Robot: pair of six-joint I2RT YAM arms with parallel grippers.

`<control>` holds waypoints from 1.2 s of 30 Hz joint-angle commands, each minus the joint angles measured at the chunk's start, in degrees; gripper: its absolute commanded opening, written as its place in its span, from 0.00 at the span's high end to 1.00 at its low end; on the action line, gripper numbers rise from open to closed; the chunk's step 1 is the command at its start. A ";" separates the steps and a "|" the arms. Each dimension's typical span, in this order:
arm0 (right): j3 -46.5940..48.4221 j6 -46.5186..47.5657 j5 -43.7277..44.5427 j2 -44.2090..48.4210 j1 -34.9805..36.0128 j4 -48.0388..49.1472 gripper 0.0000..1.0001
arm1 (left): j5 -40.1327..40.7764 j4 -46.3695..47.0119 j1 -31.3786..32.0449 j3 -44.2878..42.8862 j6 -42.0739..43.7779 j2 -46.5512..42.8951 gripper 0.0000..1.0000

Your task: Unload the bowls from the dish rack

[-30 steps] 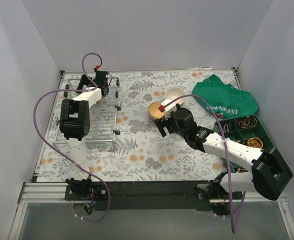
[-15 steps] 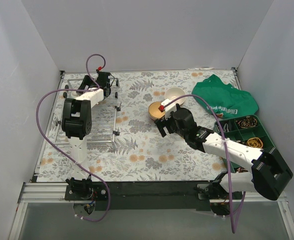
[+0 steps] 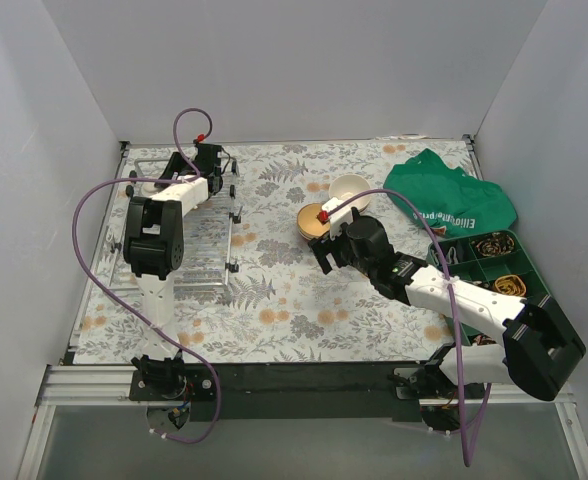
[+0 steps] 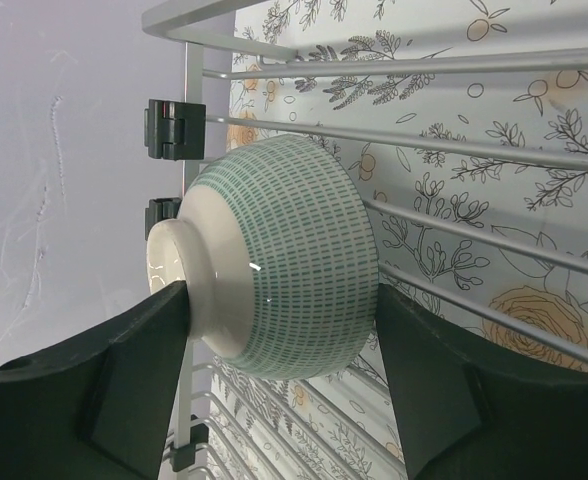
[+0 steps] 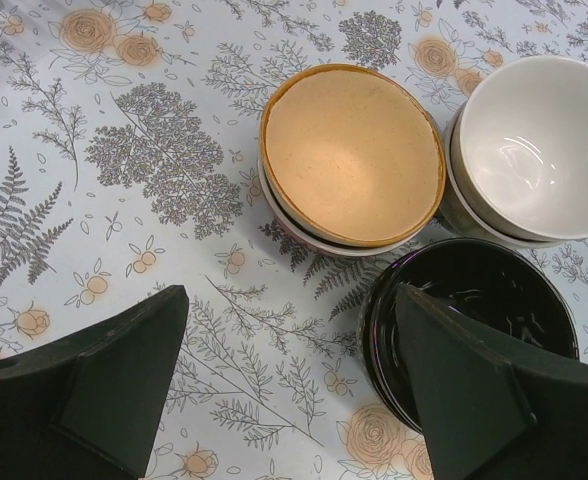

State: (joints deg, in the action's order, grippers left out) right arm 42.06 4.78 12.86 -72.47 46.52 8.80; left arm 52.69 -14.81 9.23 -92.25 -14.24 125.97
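The left gripper (image 4: 282,300) pinches a green-patterned bowl (image 4: 284,250) lying on its side at the far end of the rack (image 4: 193,85), with one finger against its foot and the other at its rim. The bowl's inside is out of sight, and from above only part of the bowl shows. The right gripper (image 5: 289,300) hangs spread over the flowered tablecloth (image 5: 144,150), right of the rack, holding nothing. Beyond it stand three bowls:
- a tan bowl (image 5: 352,155), nested in another bowl whose colour is unclear
- a white bowl (image 5: 534,145), cut off at the picture's edge
- a black bowl (image 5: 474,320), partly behind a finger
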 commanded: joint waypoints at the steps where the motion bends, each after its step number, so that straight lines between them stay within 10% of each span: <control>1: -0.49 0.41 -0.73 1.28 -0.03 2.72 0.08 | 1.01 -0.14 0.87 0.57 -1.84 -6.35 0.65; 17: -0.49 0.23 -2.66 2.15 -0.03 2.72 0.09 | 0.05 -0.22 1.40 1.37 -7.81 -15.31 0.92; 36: -0.75 -0.38 -10.48 3.82 -0.03 3.50 0.09 | -28.67 -9.36 1.22 11.12 -34.70 -33.85 0.97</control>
State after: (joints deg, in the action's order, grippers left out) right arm 41.45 4.71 5.87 -70.57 46.50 9.13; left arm 33.71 -24.36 10.59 -83.74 -41.06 100.73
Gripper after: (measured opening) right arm 0.907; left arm 0.685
